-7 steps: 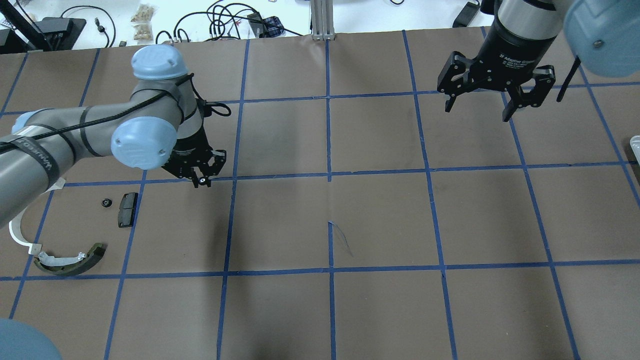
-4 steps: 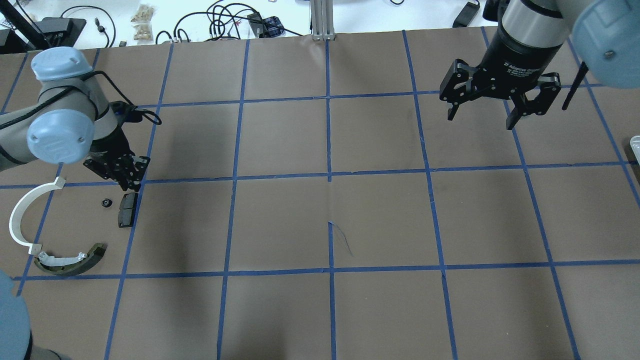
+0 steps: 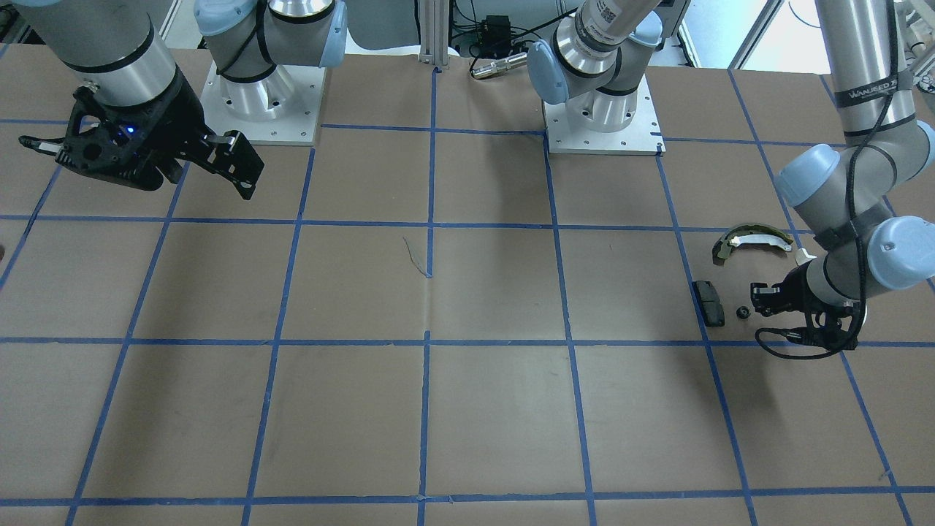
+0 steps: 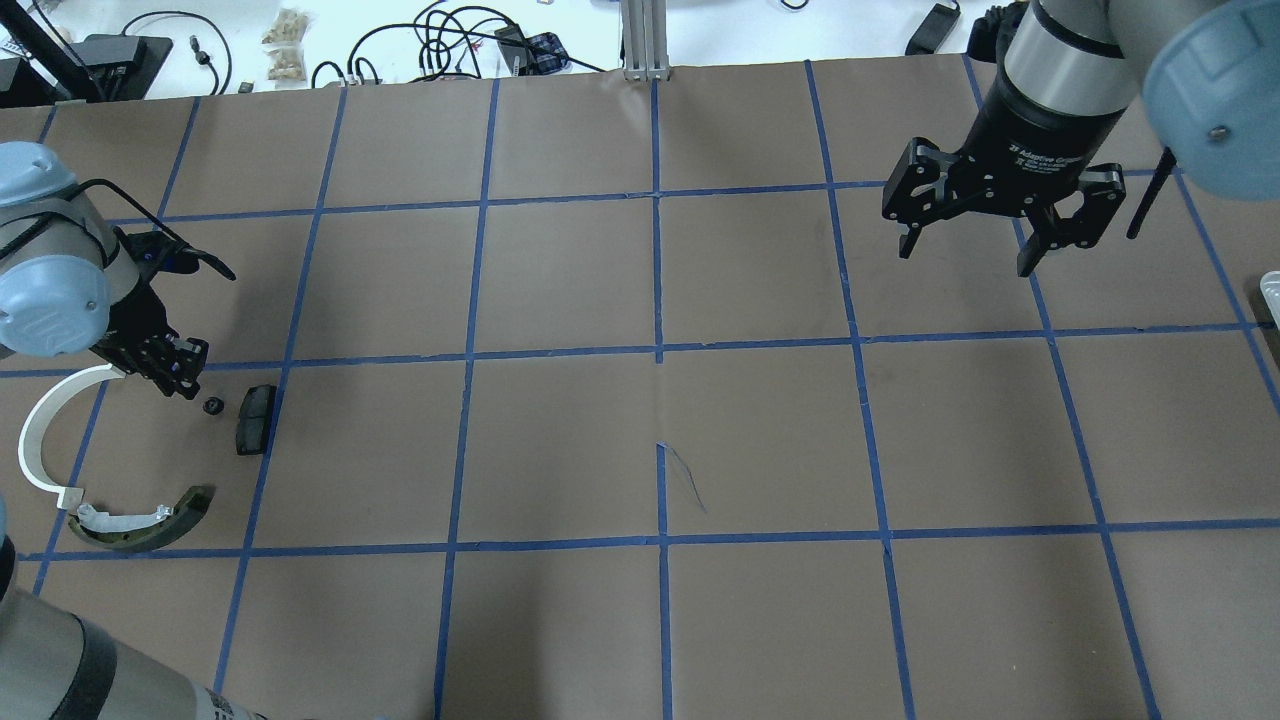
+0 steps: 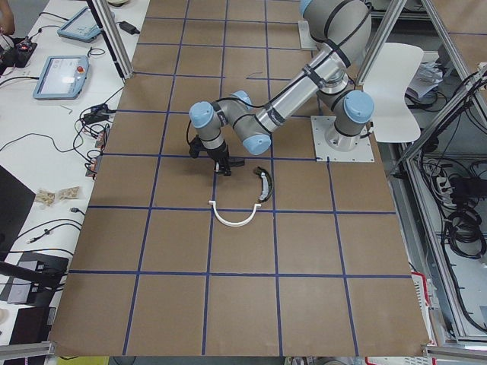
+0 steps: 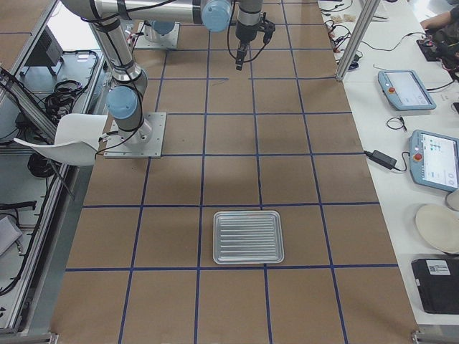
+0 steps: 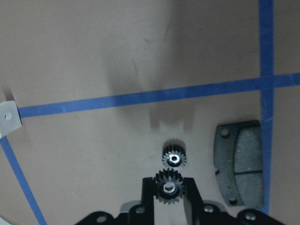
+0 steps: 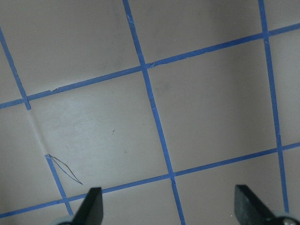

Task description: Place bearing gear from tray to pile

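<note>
The left gripper (image 4: 181,376) is clamping the bearing gear (image 7: 169,189) between its two fingers (image 7: 148,197), and the gear's teeth are showing just past the fingertips. The hand is hanging low over the pile. Whether the held gear is touching the table (image 4: 760,620) cannot be told.

Just ahead of the fingertips, a second gear (image 7: 174,159) is lying flat on the brown paper. In the wrist view it sits so close to the held one that contact between them cannot be judged. Beyond that gear, on one side of the hand, the black pad (image 4: 255,418) is lying flat beside a blue tape line. On the hand's other side, one end of the white half-ring (image 4: 38,432) is lying just beside the wrist, and its arc is curving away from the fingers. The brake shoe (image 4: 142,522) is resting at the ring's far end (the farthest piece of the pile from the hand).

The right gripper (image 4: 973,243) is hanging above the table with its fingers spread wide and nothing between them, well apart from the left hand. The tray (image 6: 248,237) is lying flat at the table's far end from the left hand, well apart from both hands.
</note>
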You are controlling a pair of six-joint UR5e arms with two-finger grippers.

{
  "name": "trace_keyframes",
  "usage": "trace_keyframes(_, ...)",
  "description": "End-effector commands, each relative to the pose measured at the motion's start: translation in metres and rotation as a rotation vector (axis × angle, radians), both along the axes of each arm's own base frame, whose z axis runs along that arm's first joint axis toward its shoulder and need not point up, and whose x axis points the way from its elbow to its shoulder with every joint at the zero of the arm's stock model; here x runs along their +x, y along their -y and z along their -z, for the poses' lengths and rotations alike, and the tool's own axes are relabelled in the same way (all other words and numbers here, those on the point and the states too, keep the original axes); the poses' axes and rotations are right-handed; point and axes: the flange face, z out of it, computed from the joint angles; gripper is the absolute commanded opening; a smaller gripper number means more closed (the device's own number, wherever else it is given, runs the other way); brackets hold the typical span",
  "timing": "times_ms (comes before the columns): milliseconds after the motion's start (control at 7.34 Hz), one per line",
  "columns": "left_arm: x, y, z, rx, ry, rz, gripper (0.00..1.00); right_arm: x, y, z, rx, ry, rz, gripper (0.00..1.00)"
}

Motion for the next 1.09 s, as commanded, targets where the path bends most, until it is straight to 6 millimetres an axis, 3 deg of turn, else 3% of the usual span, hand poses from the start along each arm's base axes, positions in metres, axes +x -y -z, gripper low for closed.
trace_keyframes(0,0.005,0.0,0.006,0.008,0.001,0.009,0.0,0.001,-0.007,-0.007,-0.015,0.002,-0.002,1.0)
trace_keyframes(136,0.004,-0.002,0.01,0.017,-0.002,0.01,0.0,0.002,-0.007,-0.011,-0.023,0.012,-0.003,1.0)
trace_keyframes(272,0.005,-0.001,0.009,0.019,0.002,0.022,0.99,0.003,-0.01,-0.014,-0.029,0.012,-0.001,1.0)
trace_keyframes(545,0.007,0.003,0.0,0.009,0.008,0.024,1.0,0.003,-0.012,-0.019,-0.041,0.006,-0.002,1.0)
trace_keyframes(817,-0.001,0.014,-0.043,-0.036,0.035,0.03,1.0,0.002,-0.015,-0.019,-0.038,0.002,-0.003,1.0)
trace_keyframes(953,-0.014,0.017,-0.075,-0.026,-0.002,0.0,1.0,0.003,-0.019,-0.018,-0.034,0.007,-0.003,1.0)
